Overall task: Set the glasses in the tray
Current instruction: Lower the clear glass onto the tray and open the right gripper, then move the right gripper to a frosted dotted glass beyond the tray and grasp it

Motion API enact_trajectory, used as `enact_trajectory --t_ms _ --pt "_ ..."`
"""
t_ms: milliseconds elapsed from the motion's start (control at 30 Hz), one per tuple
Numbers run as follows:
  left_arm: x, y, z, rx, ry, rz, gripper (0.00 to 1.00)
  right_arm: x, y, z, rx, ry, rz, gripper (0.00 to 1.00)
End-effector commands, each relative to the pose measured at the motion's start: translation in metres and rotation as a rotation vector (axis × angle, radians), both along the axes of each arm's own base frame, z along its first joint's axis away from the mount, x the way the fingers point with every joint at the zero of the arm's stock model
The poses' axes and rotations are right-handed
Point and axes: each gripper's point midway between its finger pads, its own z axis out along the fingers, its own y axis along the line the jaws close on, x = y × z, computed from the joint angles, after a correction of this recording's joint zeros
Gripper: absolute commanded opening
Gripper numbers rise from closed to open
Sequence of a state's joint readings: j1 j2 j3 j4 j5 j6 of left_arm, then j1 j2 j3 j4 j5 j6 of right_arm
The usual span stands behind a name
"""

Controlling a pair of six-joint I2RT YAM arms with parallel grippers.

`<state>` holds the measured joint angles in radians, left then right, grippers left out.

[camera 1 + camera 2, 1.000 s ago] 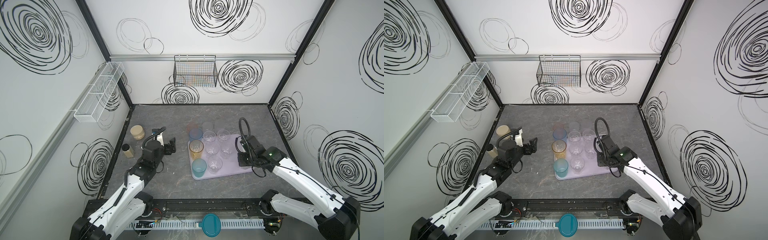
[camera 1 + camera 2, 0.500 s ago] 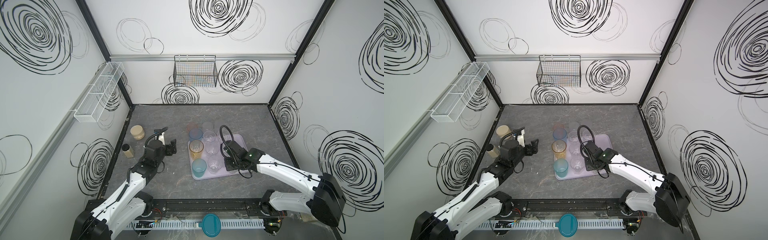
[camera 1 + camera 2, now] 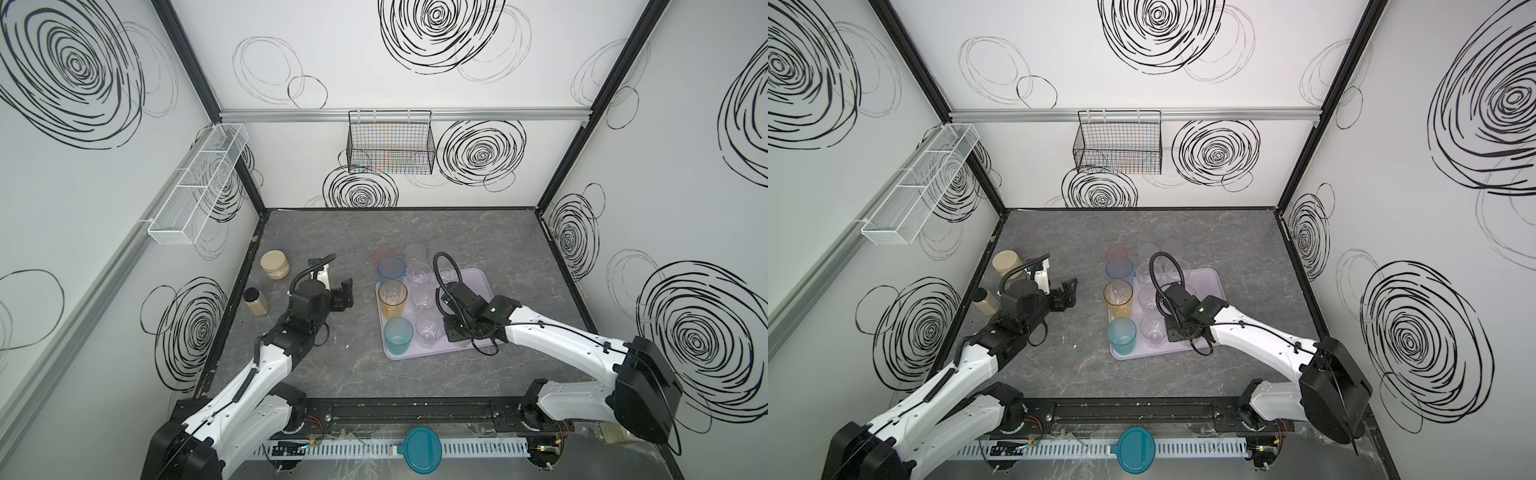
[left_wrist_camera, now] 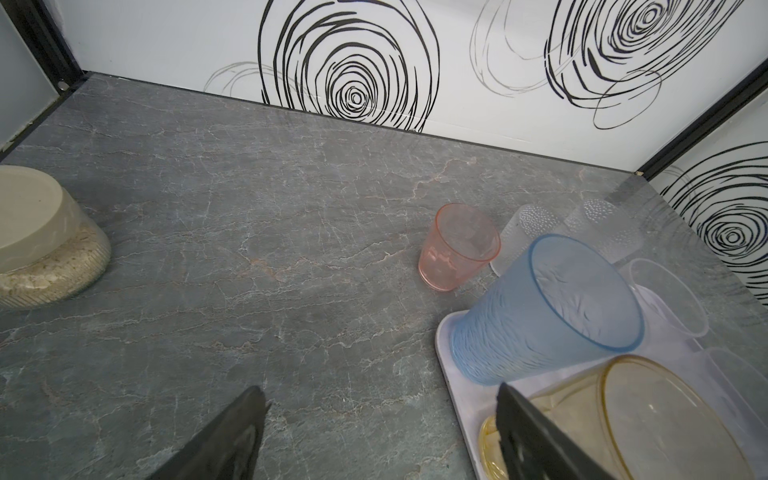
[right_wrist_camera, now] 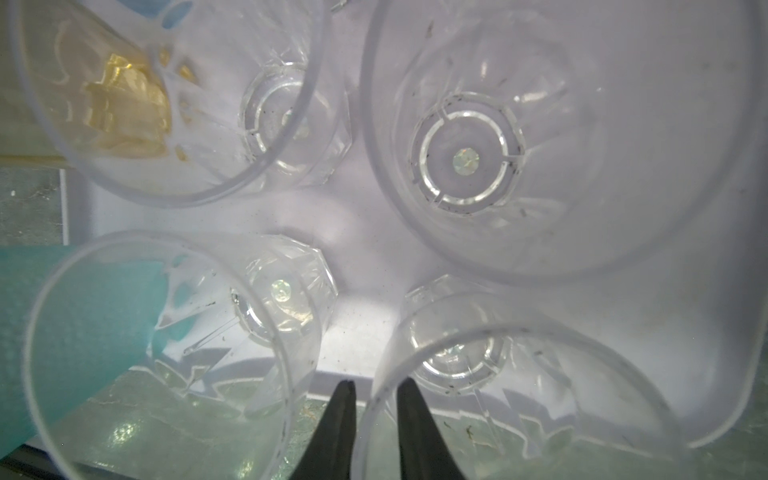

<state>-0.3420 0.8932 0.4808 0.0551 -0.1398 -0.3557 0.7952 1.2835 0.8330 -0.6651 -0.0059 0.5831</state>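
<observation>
The lilac tray [image 3: 478,276] holds blue [image 3: 390,269], amber [image 3: 392,298] and teal [image 3: 398,336] glasses plus several clear ones [image 3: 423,297]. A pink glass [image 4: 457,245] and frosted ones [image 4: 528,232] stand on the table just behind the tray. My right gripper [image 5: 375,388] hangs over the tray's near edge, fingers slightly apart. They straddle the rim of a clear glass [image 5: 457,353] that stands on the tray, one finger inside and one outside. My left gripper [image 4: 380,395] is wide open and holds nothing, well above the table left of the tray [image 4: 453,374].
Two lidded jars with beige contents [image 3: 275,264] [image 3: 255,301] stand by the left wall. A round teal lid [image 3: 424,449] lies on the front rail. A black wire basket [image 3: 390,143] hangs on the back wall and a white mesh basket [image 3: 199,183] on the left wall.
My right gripper has moved from the tray's right edge leftward to its near edge, and its fingers have parted a little. The left arm has hardly moved.
</observation>
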Motion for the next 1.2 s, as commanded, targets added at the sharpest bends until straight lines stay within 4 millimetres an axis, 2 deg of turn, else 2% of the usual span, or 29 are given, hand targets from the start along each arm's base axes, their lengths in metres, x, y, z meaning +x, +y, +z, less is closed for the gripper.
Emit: enact_trajectory --t_ms 0,133,267,400,500,633,767,867,1000,1167 --pt "0.004 0.001 0.013 -0.019 -0.046 0.013 0.89 0.007 0.004 0.026 0.013 -0.041 -0.010 0.32" --pt "0.005 0.002 0.013 -0.027 -0.039 0.032 0.89 0.020 0.013 0.064 0.042 -0.099 0.019 0.39" --pt "0.008 0.002 0.026 -0.026 -0.047 0.044 0.89 0.052 0.016 0.104 0.066 -0.230 -0.011 0.41" --pt "0.012 -0.006 0.042 0.023 -0.062 0.049 0.88 0.113 0.015 0.131 0.250 -0.298 -0.095 0.42" --pt "0.014 -0.022 0.043 0.117 -0.044 0.022 0.87 0.159 0.005 0.138 0.302 -0.347 -0.188 0.43" --pt "0.013 -0.033 0.035 0.170 -0.021 -0.007 0.89 0.205 -0.014 0.127 0.316 -0.361 -0.273 0.44" --pt "0.013 -0.034 0.025 0.159 -0.039 -0.026 0.90 0.237 -0.034 0.105 0.322 -0.313 -0.336 0.45" --pt "0.015 -0.032 0.015 0.124 -0.034 -0.030 0.90 0.253 -0.039 0.085 0.303 -0.264 -0.361 0.46" --pt "0.018 -0.032 0.001 0.072 -0.003 -0.038 0.90 0.267 -0.034 0.060 0.278 -0.185 -0.346 0.46" --pt "0.020 -0.033 -0.004 0.051 0.009 -0.047 0.90 0.278 -0.028 0.035 0.263 -0.140 -0.343 0.45"
